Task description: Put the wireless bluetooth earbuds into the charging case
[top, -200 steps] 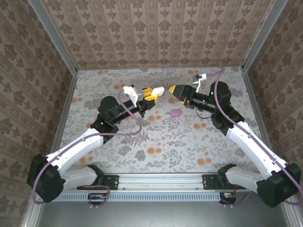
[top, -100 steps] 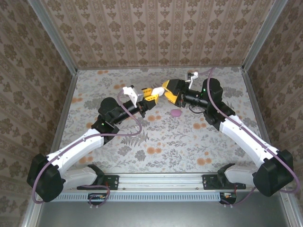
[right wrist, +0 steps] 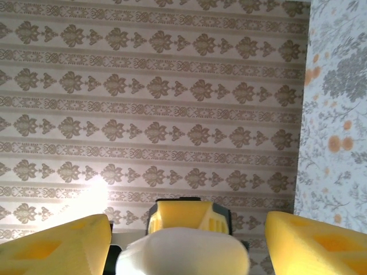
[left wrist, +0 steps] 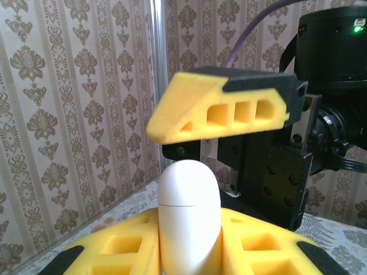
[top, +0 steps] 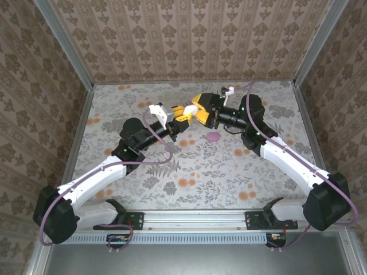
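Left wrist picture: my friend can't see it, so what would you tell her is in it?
A white, closed charging case stands upright at the bottom, gripped between the yellow fingers of the left pincer. Just above it hangs one yellow finger of the right pincer, not touching, with black arm parts behind and patterned wallpaper around.

The case (left wrist: 188,220) runs off the bottom edge in both wrist views, its base buried between the fingers of the left tool (left wrist: 188,232). From above, the purple earbud (top: 213,137) on the desk (top: 143,172) is plainly visible.
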You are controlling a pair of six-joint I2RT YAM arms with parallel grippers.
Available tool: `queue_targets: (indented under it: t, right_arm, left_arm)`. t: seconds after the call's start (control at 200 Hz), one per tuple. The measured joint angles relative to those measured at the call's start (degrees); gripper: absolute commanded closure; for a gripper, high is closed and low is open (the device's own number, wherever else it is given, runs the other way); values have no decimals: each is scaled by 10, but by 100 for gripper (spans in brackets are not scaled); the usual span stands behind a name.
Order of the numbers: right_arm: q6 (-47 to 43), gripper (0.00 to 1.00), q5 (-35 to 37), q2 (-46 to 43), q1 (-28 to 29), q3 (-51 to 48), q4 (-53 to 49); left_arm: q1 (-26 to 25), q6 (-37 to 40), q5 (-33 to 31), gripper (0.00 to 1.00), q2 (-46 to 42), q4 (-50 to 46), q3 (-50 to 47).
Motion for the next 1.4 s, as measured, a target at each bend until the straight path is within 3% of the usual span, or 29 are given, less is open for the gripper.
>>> queue_targets:
  t: [0.365,0.615,1.2,1.4]
  right_arm:
    - [50,39,1,4,9,-4,20]
    - [28,45,8,2,10,-4,-1]
    - [-45,46,33,-20,13,5,-75]
    - [-45,46,35,-20,13,5,-76]
  left_arm:
    - [-3,0,-22,71,3,2,1]
    - [-4,3,-26,69,3,-7,3]
    - [-10,12,-24,66,10,-61,14]
    - [-10,14,-24,71,10,-70,17]
